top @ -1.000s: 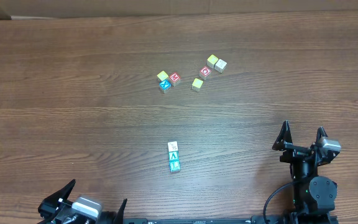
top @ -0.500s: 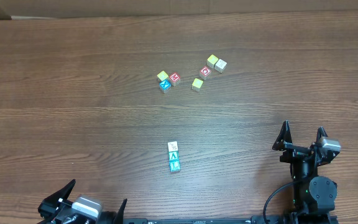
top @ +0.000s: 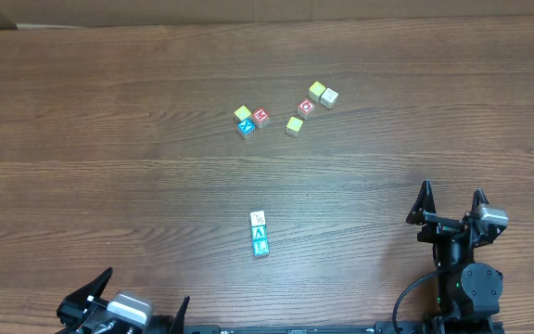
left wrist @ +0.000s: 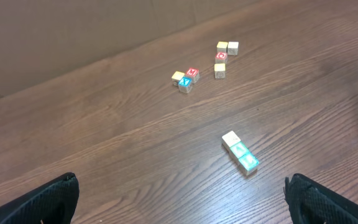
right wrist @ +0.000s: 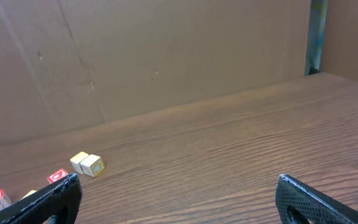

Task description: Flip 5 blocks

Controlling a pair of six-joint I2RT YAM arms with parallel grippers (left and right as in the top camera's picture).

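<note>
Wooden blocks [top: 294, 124]: ten small letter cubes, all lying on the counter [top: 82, 111], none held.
Row of three [top: 260, 232]: white block [top: 258, 218] farthest out, then teal block [top: 260, 232], then second teal block [top: 261, 247]. They touch end to end, about mid-width, closer to the near edge than the far one.
Left cluster: yellow block [top: 242, 113], blue block [top: 246, 127] and red block [top: 261, 117] packed together, past the counter's middle toward the far edge.
Right cluster: red-ring block [top: 307, 107], yellow-green block [top: 294, 124] just nearer, then yellow-top block [top: 316, 91] and beige block [top: 329, 97] touching as a pair. Near the left cluster but apart from it.
Left pincer [top: 137, 299]: at the near edge toward the left corner, fingers wide apart, nothing between them, well apart from every block.
Right pincer [top: 451, 193]: near edge, right side, fingers spread wide, holding nothing, well apart from the blocks.
Backdrop: cardboard wall [right wrist: 166, 56] along the far edge.
</note>
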